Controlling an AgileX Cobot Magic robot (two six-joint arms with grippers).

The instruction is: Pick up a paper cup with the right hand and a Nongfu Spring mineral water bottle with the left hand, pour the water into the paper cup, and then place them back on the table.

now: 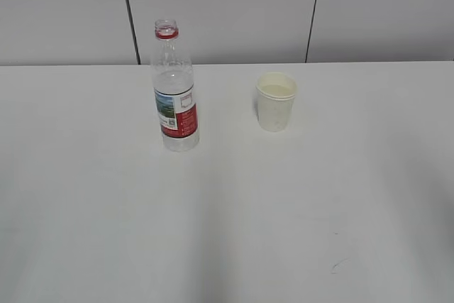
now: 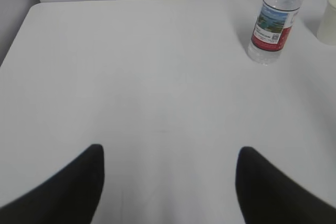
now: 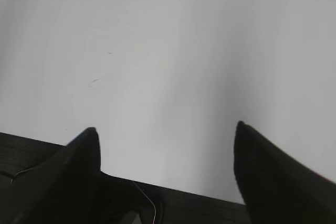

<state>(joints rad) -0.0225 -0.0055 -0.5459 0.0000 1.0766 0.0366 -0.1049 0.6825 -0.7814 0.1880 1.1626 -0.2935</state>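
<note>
Exterior view first: I've got the tall clear plastic Nongfu Spring mineral water bottle point(image 1: 174, 90) with its red neck ring and red-white landscape label standing upright on the large plain white table point(image 1: 227, 232), left of centre and uncapped. Off to its right, well apart from it, sits the small cream-white tapered paper cup point(image 1: 275, 101), upright as well, rim up. I can make out a small dark scuff mark point(image 1: 335, 267) on the tabletop near the front right. Neither arm shows in this shot.

Over to my left wrist camera: the left hand point(image 2: 168, 182) is spread wide, its two black fingers apart with nothing but bare table between them. The bottle is up in the far right corner of that picture, well clear of the fingers, and a sliver of the cup peeks in at the right edge.

On my right wrist camera, the right hand point(image 3: 165, 161) is also spread wide and empty, hanging above the table's near edge. I see the scuff mark ahead on the left, but no cup in that picture.
</note>
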